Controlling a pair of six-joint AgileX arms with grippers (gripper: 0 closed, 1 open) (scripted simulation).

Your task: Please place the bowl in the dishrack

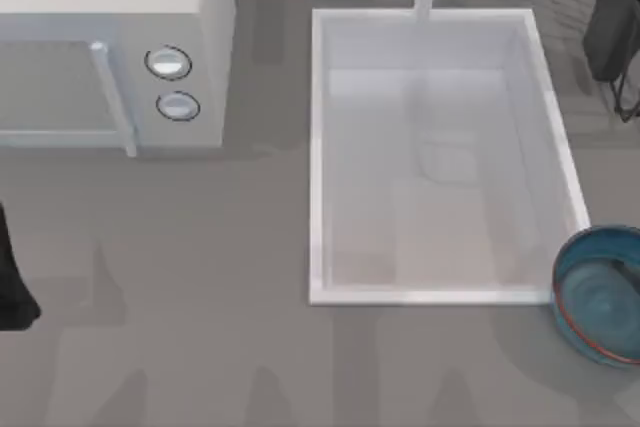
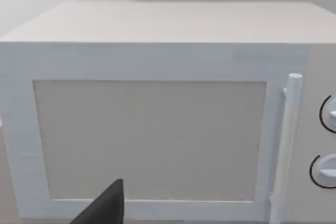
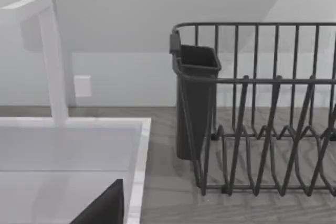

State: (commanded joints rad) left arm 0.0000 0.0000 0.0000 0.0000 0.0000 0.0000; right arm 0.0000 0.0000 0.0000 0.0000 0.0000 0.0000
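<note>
the bowl (image 1: 600,292) sits on the counter (image 1: 200,277) at the right edge, just past the sink's (image 1: 318,147) near right corner - the dishrack (image 3: 262,129) stands behind the sink, far right. i cannot tell if either hand is open or closed.

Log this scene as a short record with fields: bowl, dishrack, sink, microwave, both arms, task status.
bowl: teal-blue bowl upright on the counter at the table's right, just off the sink's near right corner
dishrack: dark wire dishrack beyond the sink's far right corner; no bowl seen in it
sink: white sink at centre
microwave: microwave at far left, door shut
left arm: parked at the left edge
right arm: at the far right edge, near the dishrack
task status: bowl not yet picked up
</note>
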